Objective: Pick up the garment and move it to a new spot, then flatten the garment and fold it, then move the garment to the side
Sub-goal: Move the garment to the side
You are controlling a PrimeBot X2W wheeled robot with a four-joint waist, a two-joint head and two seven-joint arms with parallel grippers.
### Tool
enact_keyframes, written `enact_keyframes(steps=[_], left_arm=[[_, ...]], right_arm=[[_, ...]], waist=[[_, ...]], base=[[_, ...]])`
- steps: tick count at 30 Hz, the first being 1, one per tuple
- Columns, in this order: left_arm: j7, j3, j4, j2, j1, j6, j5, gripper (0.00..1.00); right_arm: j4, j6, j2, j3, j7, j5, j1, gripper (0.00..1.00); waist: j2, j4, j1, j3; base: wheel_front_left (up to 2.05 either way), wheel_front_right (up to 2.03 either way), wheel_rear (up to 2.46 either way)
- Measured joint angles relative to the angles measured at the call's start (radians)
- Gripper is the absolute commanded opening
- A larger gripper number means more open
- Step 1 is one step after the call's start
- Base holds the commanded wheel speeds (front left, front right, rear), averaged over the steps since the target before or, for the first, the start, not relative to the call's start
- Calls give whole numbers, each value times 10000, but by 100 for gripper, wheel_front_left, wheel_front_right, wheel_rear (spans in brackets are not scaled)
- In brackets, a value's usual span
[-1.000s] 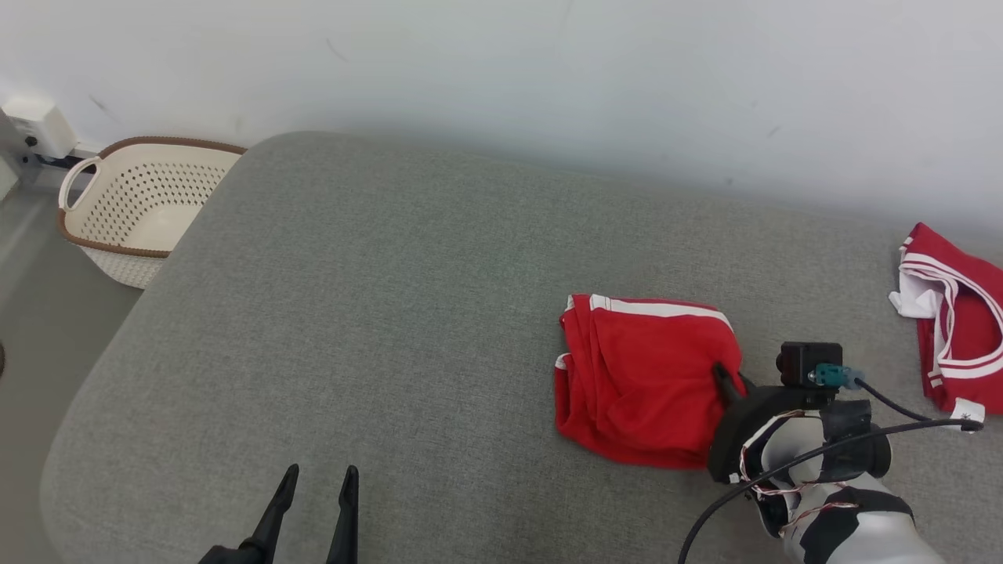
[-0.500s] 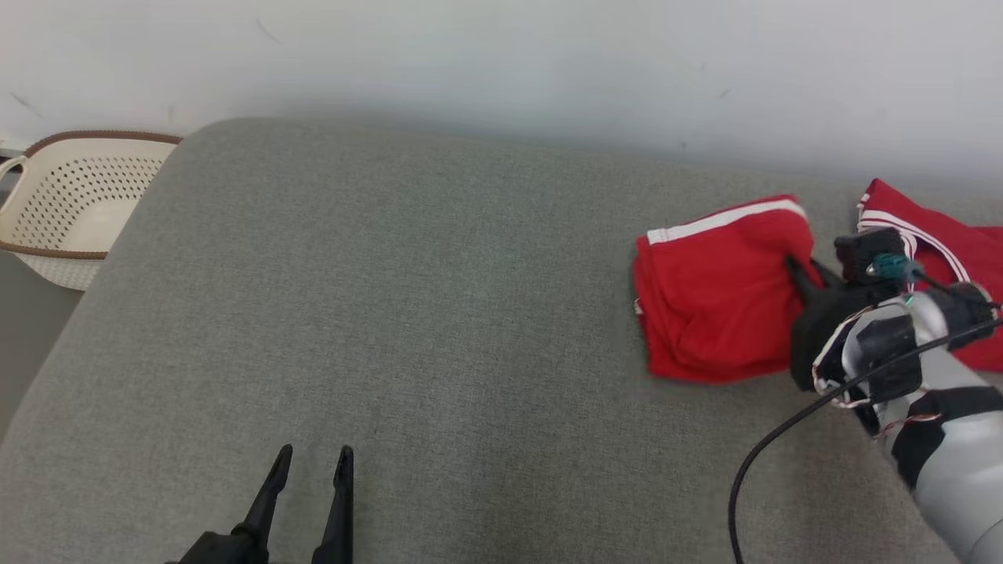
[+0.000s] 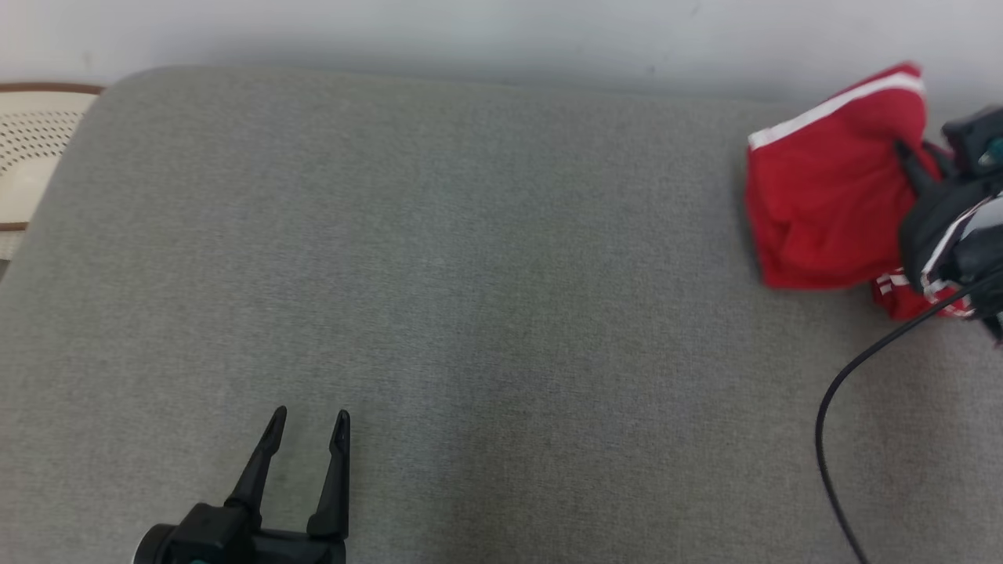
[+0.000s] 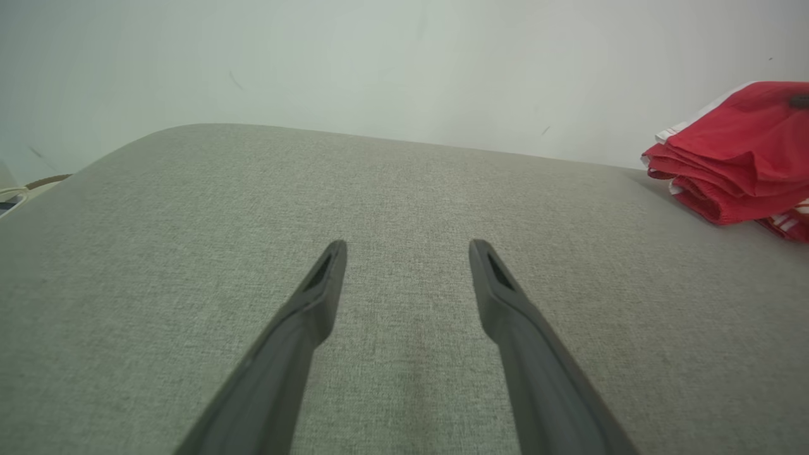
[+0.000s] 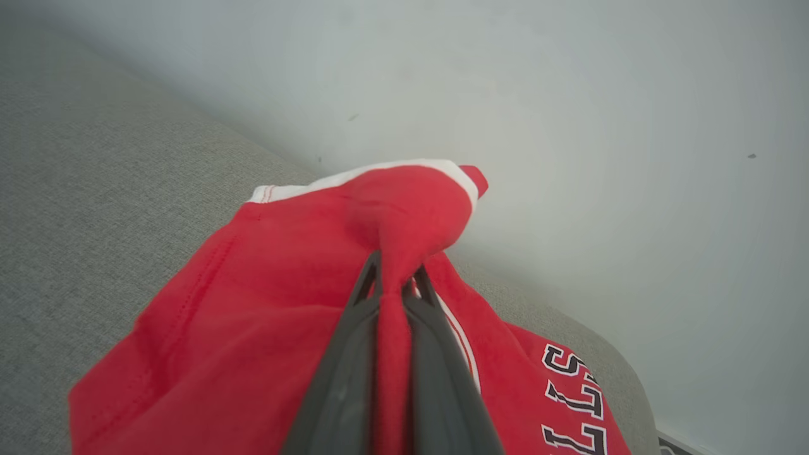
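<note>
Toward the cushion's (image 3: 470,274) front left, the left gripper (image 3: 310,415) hovers spread and empty. By the back edge, far right, the right gripper (image 5: 395,272) pinches the folded garment (image 3: 823,196) by its right side, partly over a jersey (image 3: 901,301). I'd lower it flat before releasing, so the folds hold.

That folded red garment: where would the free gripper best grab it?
Its left edge, coming in low from the left over the cushion. The garment shows its stacked folds on that side, facing the open left gripper, so a pinch there would likely catch all layers. The right gripper already pinches the right side.
</note>
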Motion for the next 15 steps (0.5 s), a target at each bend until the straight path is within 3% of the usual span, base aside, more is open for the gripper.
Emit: enact_keyframes(steps=[15], left_arm=[[0, 54, -447, 265, -413, 29, 125, 100]], right_arm=[[-422, 2, -1484, 1553, 276, 1147, -1239, 0]], waist=[[0, -684, 1, 944]], base=[[0, 0, 0]])
